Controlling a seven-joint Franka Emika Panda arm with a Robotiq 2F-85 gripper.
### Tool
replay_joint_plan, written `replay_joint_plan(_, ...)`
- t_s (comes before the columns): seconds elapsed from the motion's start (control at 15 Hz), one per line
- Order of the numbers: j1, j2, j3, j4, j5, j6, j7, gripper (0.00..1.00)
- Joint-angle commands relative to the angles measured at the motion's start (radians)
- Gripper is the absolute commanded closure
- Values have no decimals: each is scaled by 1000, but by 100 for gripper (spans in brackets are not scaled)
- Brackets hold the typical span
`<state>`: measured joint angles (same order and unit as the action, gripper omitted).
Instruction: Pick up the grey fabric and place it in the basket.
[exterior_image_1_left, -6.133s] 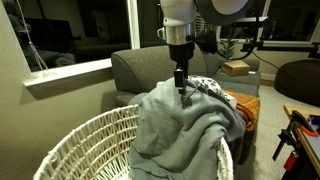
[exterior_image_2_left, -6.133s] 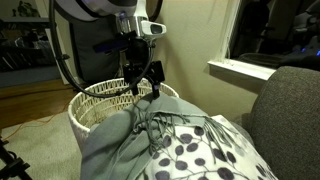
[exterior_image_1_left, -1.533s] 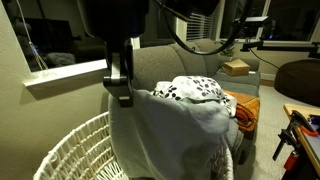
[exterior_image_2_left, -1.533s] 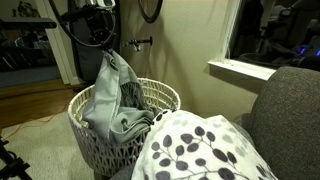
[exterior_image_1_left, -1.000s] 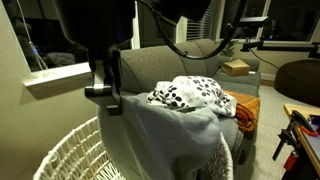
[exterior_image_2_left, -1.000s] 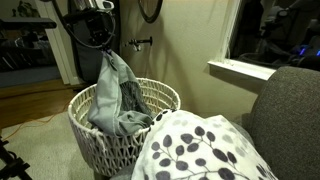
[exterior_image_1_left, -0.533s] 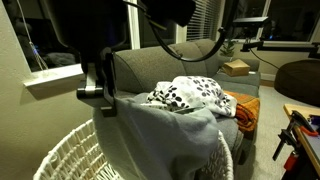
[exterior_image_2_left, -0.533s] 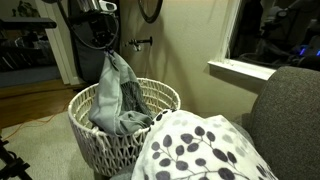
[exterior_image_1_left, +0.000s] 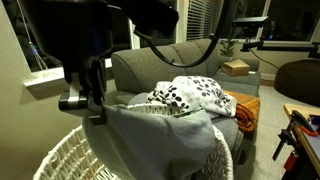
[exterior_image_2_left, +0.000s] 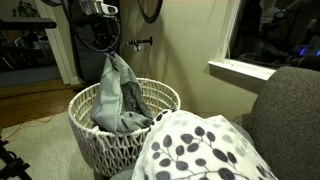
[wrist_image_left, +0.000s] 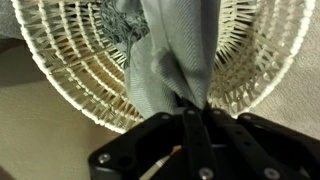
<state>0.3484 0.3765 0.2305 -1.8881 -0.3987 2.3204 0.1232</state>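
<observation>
The gripper (exterior_image_2_left: 108, 52) has come lower and further over the large round white woven basket (exterior_image_2_left: 88, 128) than a second ago. The soft blue-grey fabric (exterior_image_2_left: 112, 98) has sunk with it, so most of its bulk now lies piled inside the basket, with only a narrow neck rising to the gripper.

In the wrist view the gripper (wrist_image_left: 190, 108) is pinched narrow on the top fold of the fabric (wrist_image_left: 170, 55), which hangs straight down into the basket's open mouth (wrist_image_left: 60, 75).

In an exterior view the fabric (exterior_image_1_left: 165, 135) spreads right from the gripper (exterior_image_1_left: 88, 103), and its far-right part seems to drape across the basket rim (exterior_image_1_left: 55, 150) rather than inside it.

The white fabric with black spots (exterior_image_1_left: 195, 92) lies untouched on the grey sofa (exterior_image_1_left: 145, 65).

The carry looks all but finished. What remains, I judge, is the release, and the risk is that the draped edge stays hanging outside.
</observation>
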Motion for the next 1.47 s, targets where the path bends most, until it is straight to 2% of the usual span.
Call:
replay_joint_plan(0.0,17,34,-6,58,29,-22,-31,98)
replay_joint_plan(1.2,6,198,-58,269,85,-2,-57,98)
replay_joint_plan(1.27,5,203,-64,273,86,-4,-54,70)
replay_joint_plan(1.4,0,199,-78,263,82,-1,-51,64)
